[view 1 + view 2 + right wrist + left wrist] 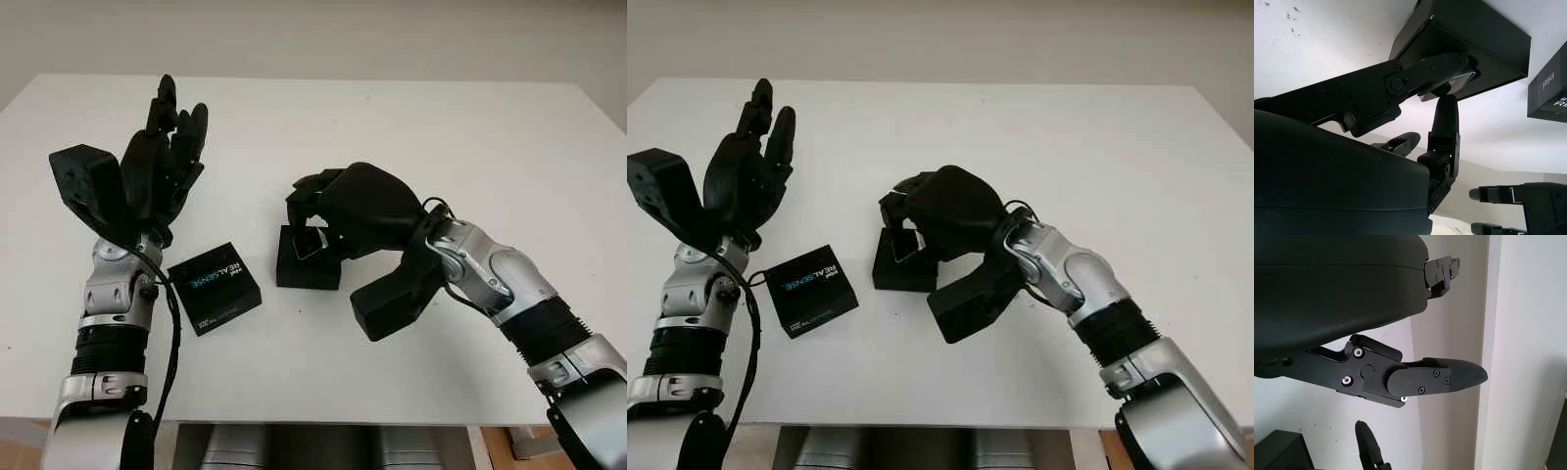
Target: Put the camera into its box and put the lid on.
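One hand works: the right hand pinches the camera over the open box; it should seat level before release. The left hand hangs open near the lid.

My right hand is curled over the open black box, fingers closed on the silver camera at the box's mouth. The lid, printed side up, lies flat on the white table just beyond my fingertips. Past the lid, my left hand is raised, open, above the table.
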